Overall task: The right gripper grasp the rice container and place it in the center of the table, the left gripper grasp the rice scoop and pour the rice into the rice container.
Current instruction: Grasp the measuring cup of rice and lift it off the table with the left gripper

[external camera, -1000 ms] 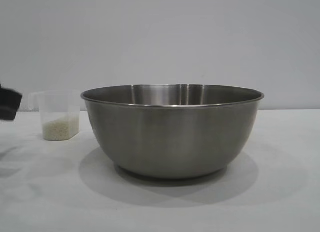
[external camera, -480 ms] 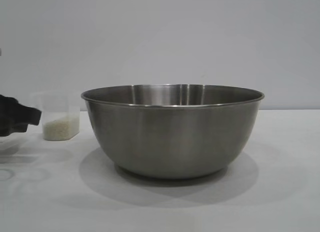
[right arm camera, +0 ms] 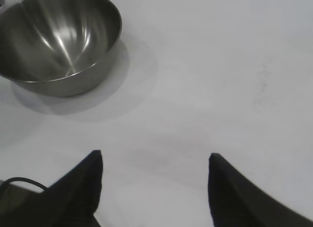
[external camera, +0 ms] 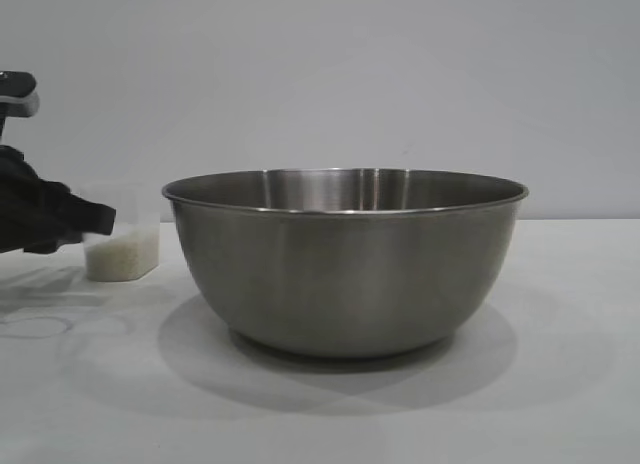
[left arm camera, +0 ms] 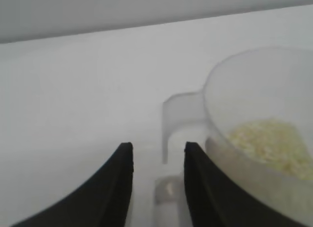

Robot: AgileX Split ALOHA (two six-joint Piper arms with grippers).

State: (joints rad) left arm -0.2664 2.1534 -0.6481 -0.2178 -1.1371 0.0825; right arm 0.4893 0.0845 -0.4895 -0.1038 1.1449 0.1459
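Note:
The rice container, a wide steel bowl, stands empty in the middle of the table; the right wrist view shows it far off. The rice scoop, a clear plastic cup, stands left of the bowl with rice in its bottom. My left gripper reaches in from the left at the scoop's side. In the left wrist view it is open, its fingers standing on either side of the scoop's loop handle without pinching it; the rice lies inside the cup. My right gripper hangs open over bare table, away from the bowl.
A plain grey wall runs behind the table. The bowl's shadow spreads over the white surface in front of it.
The left gripper has moved rightward from the picture's edge to the scoop's left side and now overlaps it. Bowl and scoop have not moved.

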